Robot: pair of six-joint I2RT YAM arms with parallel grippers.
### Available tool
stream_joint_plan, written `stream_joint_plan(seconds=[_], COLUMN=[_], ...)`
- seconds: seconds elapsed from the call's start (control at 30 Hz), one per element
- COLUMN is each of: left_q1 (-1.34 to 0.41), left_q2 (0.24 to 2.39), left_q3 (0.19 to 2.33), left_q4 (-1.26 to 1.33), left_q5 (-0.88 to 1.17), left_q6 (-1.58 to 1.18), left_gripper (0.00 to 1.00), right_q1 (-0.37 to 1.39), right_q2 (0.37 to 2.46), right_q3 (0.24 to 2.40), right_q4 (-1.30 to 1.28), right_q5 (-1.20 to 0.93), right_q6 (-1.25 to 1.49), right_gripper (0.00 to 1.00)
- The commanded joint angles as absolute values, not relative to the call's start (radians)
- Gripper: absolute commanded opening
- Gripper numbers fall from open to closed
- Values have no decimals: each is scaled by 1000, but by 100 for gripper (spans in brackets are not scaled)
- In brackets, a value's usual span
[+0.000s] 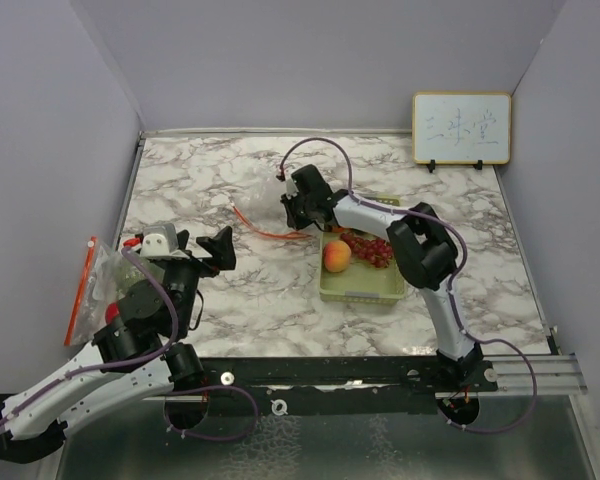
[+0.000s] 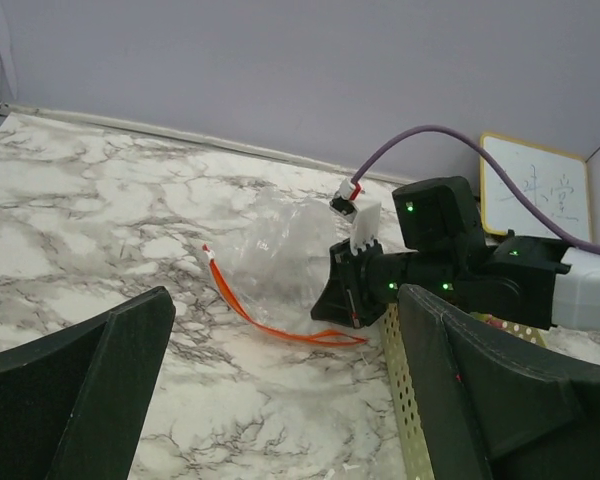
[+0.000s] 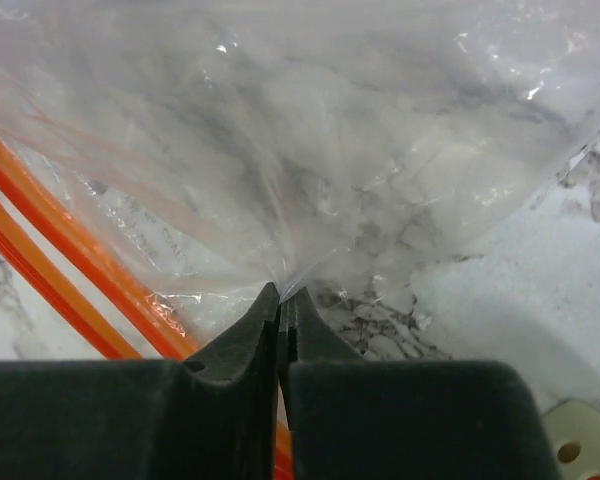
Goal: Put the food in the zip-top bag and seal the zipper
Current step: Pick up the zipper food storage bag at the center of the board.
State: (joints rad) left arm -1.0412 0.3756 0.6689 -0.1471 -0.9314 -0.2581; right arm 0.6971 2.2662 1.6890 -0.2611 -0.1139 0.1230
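A clear zip-top bag (image 1: 263,205) with an orange zipper strip (image 1: 270,234) lies crumpled on the marble table, its mouth facing front. My right gripper (image 1: 293,208) is shut on a pinch of the bag's film (image 3: 283,296) next to the zipper (image 3: 70,250). The bag (image 2: 280,245) and right gripper (image 2: 342,295) also show in the left wrist view. An orange-peach fruit (image 1: 337,256) and small red round fruits (image 1: 371,248) lie in the pale green tray (image 1: 363,290). My left gripper (image 1: 193,248) is wide open and empty (image 2: 280,400), left of the bag. A green melon is partly in view at the far left, mostly hidden under my left arm.
A second clear bag with an orange edge (image 1: 81,290) lies at the far left, partly under my left arm, with red bits near it. A small whiteboard (image 1: 461,128) stands at the back right. The tray's perforated wall (image 2: 405,390) shows beside my left gripper's right finger in the left wrist view.
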Motion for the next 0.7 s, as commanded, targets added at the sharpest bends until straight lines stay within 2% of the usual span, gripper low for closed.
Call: stream_joint_plan(seconds=[0.0, 0.23, 0.27, 0.37, 0.4, 0.43, 0.67], left_q1=[-1043, -1043, -1042, -1042, -1041, -1042, -1041], left_q2=[390, 399, 401, 407, 408, 409, 410], left_q3=[665, 579, 564, 520, 502, 482, 368], left_q4=[-124, 15, 37, 112, 148, 182, 509], left_q5=[-880, -759, -737, -677, -655, -637, -577], left_q6=[-252, -207, -207, -219, -222, -225, -163], left_gripper=[99, 99, 95, 67, 62, 61, 75], right_q1=[689, 584, 575, 565, 565, 565, 566], right_q2=[2092, 1759, 1727, 1643, 1625, 1611, 1563], right_q3=[1539, 1216, 1178, 1087, 1065, 1046, 1003], right_q4=[-149, 291, 342, 462, 501, 539, 648], right_q5=[-221, -590, -618, -657, -669, -679, -774], right_q6=[243, 671, 712, 824, 856, 882, 976], right_gripper=[2, 2, 2, 2, 2, 2, 2])
